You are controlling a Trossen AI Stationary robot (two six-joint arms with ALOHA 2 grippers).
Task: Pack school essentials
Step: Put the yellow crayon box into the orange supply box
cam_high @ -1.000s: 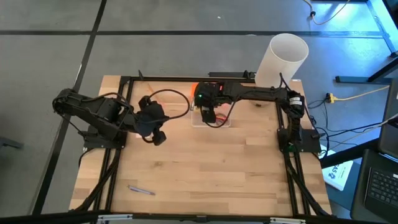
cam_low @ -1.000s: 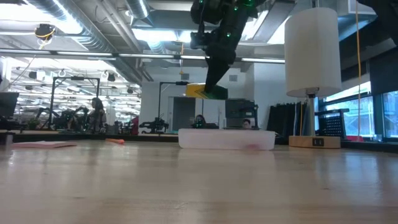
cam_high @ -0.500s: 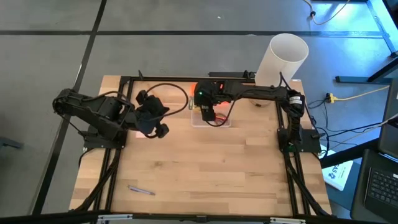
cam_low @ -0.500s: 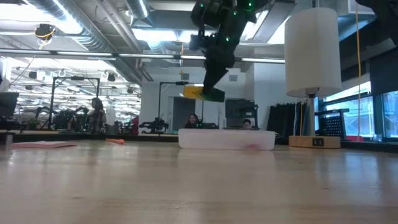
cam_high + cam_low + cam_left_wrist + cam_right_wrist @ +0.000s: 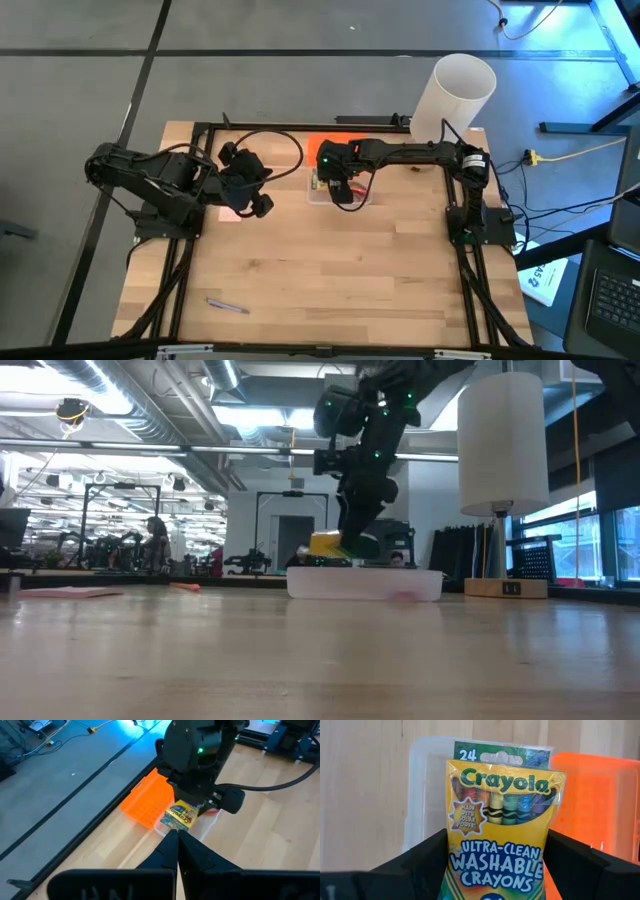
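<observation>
My right gripper (image 5: 335, 188) is shut on the yellow-green crayon box (image 5: 500, 835) and holds it just above the clear plastic box (image 5: 365, 582), whose orange lid (image 5: 147, 800) lies open on its far side. My left gripper (image 5: 177, 834) is shut on nothing and hangs raised over the table's left part (image 5: 260, 205), pointing at the clear box. A purple pen (image 5: 228, 305) lies flat near the front left. Something pink (image 5: 230, 213) lies on the table under the left gripper. My right gripper pinches the crayon box between its two fingers (image 5: 427, 857), one on each long side edge (image 5: 451, 865), on the half nearer the wrist. The fingers slant steeply down from above. The box hangs lifted clear and tilted, its free end (image 5: 327, 545) lowest, just over the clear box's rim.
A tall white cylinder (image 5: 455, 95) stands at the back right, close to the right arm. A pink flat thing (image 5: 70, 592) and a small orange thing (image 5: 185, 587) lie toward the left. Bare wood lies open across the table's middle and front (image 5: 350, 270).
My right gripper has gone down toward the clear plastic box with the crayon box still in its fingers; the crayon box now hangs just above the rim. My left gripper has turned a little toward the table's far edge and stays shut.
</observation>
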